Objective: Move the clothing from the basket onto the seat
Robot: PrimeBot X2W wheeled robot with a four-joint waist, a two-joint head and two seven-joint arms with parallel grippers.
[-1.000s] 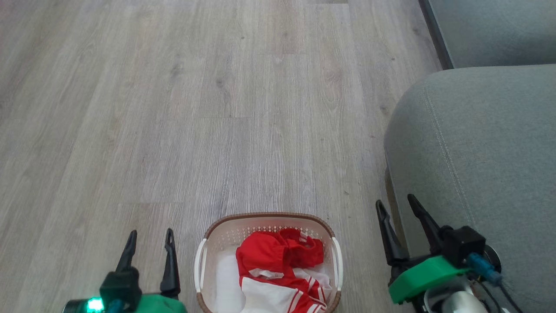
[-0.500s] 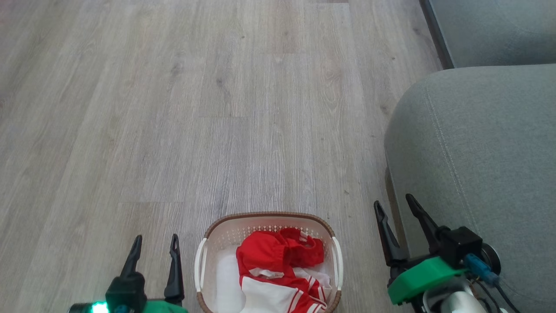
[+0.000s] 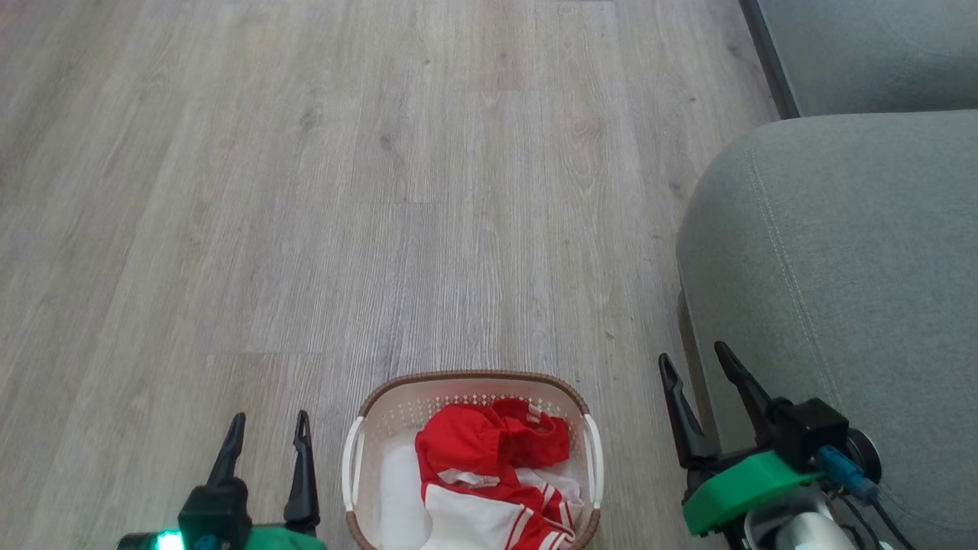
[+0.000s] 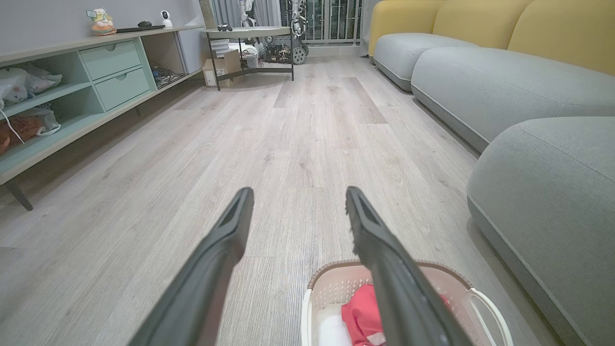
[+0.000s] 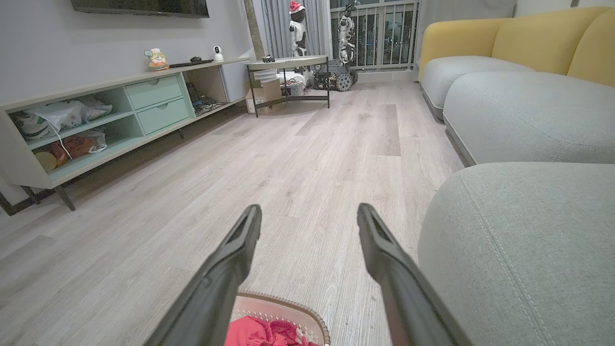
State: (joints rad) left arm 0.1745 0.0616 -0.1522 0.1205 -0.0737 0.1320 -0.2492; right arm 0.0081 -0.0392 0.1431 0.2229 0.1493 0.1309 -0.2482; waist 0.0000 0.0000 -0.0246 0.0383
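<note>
Left pincer, right pincer apart, empty, beside basket. Weak pinch: clothing may slip, land on floor beside basket, not seat.

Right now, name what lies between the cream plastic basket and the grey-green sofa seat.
Bare grey wood-look floor; the open right gripper hangs over it in head view.

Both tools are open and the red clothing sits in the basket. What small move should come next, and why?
Probably lower the right tool toward the clothing in the basket. Both it and the left tool hang open and empty beside the basket, and the right one is nearer the seat.
</note>
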